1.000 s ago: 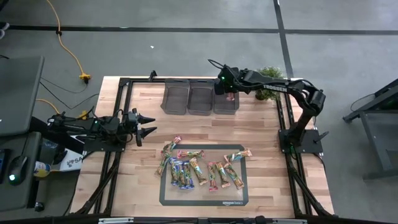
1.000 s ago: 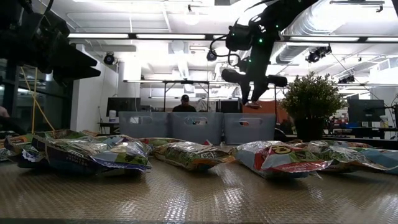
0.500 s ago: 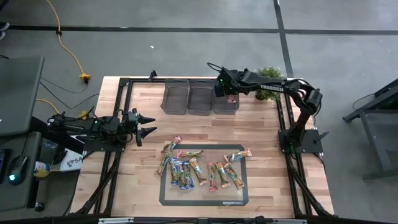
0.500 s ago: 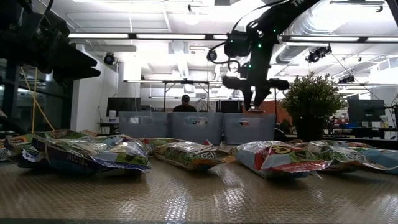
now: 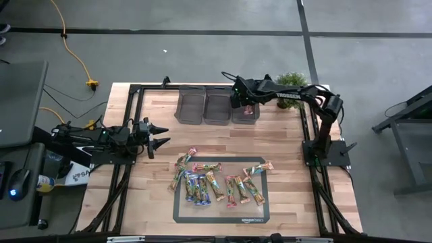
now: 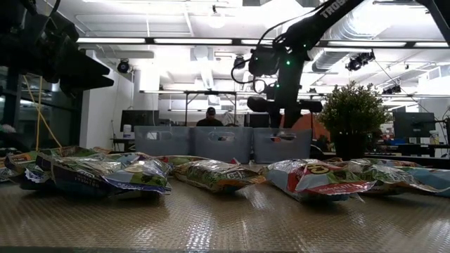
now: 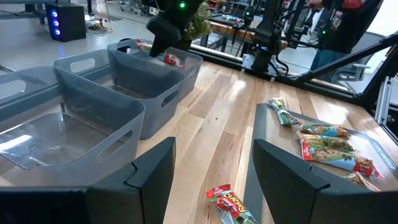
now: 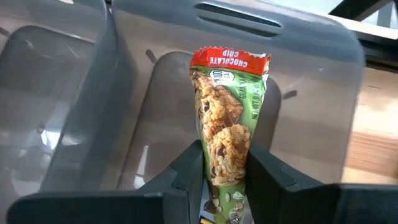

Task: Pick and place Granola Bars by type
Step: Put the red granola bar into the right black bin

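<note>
My right gripper hovers over the rightmost of three grey bins at the table's far edge, shut on a granola bar in a green wrapper with a red end. Several more bars lie flat on and around a dark mat near the table's near edge. My left gripper waits open at the table's left side, above the wood, touching nothing; in the left wrist view its fingers frame the bins and a loose bar. My right gripper pinches the green-wrapped bar between its two fingers at the end opposite the red one. The fingers come from above, pointing down, and lie along the bar. The bar is lifted clear and hangs below them, red end lowest, inside the rightmost bin.
The left bin and middle bin stand beside the rightmost one. A potted plant sits at the far right corner, close to my right arm. Bare wood lies between the bins and the mat. A person shows in the room beyond.
My right gripper, still shut on the bar, has come down toward the rightmost bin. The bar has gone down with it. My left arm has kept still.
</note>
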You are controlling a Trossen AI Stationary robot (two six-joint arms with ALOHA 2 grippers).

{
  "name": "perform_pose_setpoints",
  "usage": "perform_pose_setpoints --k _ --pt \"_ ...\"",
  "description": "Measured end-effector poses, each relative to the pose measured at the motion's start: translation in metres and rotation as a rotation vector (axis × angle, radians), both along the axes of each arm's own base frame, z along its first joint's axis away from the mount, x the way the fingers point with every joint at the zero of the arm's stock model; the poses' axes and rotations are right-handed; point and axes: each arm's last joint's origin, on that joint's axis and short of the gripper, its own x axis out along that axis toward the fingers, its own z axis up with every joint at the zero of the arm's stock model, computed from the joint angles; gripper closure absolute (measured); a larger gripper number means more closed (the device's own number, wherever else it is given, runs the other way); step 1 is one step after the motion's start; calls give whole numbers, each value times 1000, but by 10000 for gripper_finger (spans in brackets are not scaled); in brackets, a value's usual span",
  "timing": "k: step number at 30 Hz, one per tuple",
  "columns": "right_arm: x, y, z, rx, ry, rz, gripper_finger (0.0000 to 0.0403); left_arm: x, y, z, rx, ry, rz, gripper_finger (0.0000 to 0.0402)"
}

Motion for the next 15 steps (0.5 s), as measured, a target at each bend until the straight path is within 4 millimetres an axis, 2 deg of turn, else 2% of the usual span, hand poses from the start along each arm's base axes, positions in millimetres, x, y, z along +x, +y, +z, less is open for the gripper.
perform_pose_setpoints --k 15 --pt "15 -5 -18 46 -87 37 315 0 0 0 0 0 0 190"
